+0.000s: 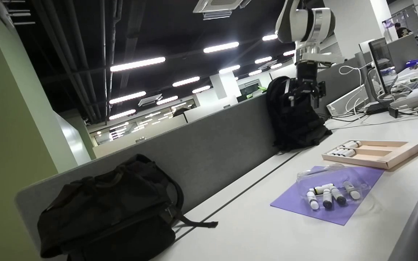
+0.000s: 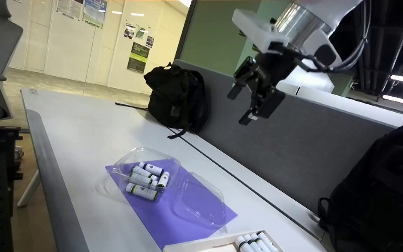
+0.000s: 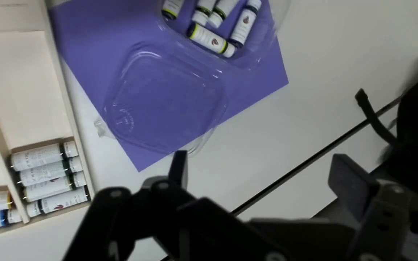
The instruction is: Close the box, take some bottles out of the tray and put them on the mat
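Partly cut off in wrist view: box [image 3: 18, 87], left; clear tray [image 3: 258, 52], top; gripper [image 3: 264, 177] spread apart

The tub [image 2: 171, 168] and its lid [image 2: 203, 203] are thin, clear, glossy plastic. The mat [image 2: 161, 223] is smooth, matt and paper-like. The box [image 3: 20, 87] is matt; wood or card cannot be determined. The bottles [image 3: 209, 39] carry smooth, slightly glossy labels [image 3: 244, 26]. The desk [image 2: 93, 133] is smooth with a low sheen. The partition [image 1: 223, 152] appears cloth-covered and matt, the backpacks [image 1: 118, 206] dull cloth. The gripper [image 3: 263, 177] is mostly matt; the arm [image 2: 334, 9] shows a polished metal collar [image 2: 302, 25].
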You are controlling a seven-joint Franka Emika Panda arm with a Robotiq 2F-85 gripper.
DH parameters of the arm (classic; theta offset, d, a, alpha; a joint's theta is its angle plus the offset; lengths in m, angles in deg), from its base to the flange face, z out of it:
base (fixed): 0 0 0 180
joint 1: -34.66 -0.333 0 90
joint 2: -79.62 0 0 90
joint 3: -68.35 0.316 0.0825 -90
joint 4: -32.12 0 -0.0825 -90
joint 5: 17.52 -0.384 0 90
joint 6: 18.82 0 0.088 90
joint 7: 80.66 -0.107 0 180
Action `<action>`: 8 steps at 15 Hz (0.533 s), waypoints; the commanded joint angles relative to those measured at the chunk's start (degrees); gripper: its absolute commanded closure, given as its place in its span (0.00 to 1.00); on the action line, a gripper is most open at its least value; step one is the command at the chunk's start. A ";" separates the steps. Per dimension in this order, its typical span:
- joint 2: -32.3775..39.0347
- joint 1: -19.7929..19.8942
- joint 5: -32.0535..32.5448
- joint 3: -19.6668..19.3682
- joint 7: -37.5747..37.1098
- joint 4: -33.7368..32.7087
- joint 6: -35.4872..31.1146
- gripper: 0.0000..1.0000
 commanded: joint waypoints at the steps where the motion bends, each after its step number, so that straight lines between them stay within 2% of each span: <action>1: 13.49 2.24 -6.89 4.12 -7.45 -13.17 0.85 0.00; 3: 19.63 2.92 -6.14 5.94 -11.78 -19.70 2.14 0.00; 8: 32.56 2.91 5.49 7.42 -26.84 -35.72 9.95 0.00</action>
